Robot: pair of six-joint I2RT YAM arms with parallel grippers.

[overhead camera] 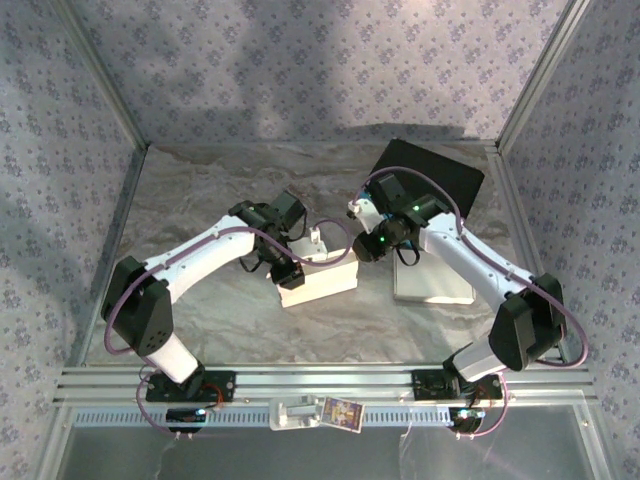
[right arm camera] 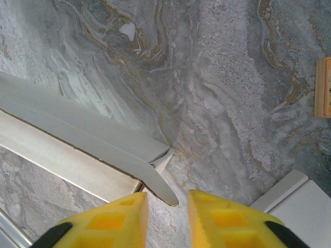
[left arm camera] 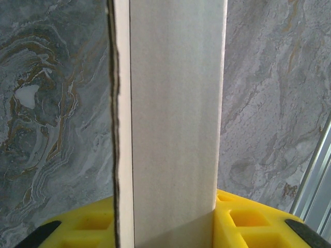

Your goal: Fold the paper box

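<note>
The white paper box [overhead camera: 322, 279] lies mid-table, partly folded. My left gripper [overhead camera: 291, 276] is shut on its left end. In the left wrist view a box wall [left arm camera: 173, 129] stands upright, clamped between the yellow fingers [left arm camera: 248, 225] of the left gripper [left arm camera: 165, 230]. My right gripper [overhead camera: 363, 246] hovers at the box's right end. In the right wrist view the box's long wall [right arm camera: 77, 129] runs in from the left. A curved flap tip [right arm camera: 163, 190] reaches into the gap of the right gripper [right arm camera: 168, 219]. That gripper is open, with the tip beside the left finger [right arm camera: 116, 222].
A black pad [overhead camera: 445, 175] lies at the back right. A flat white sheet [overhead camera: 432, 285] rests under the right arm, and its corner [right arm camera: 297, 201] appears in the right wrist view. A small wooden piece [right arm camera: 323, 88] sits at that view's right edge. Patterned walls enclose the marble table [overhead camera: 200, 200].
</note>
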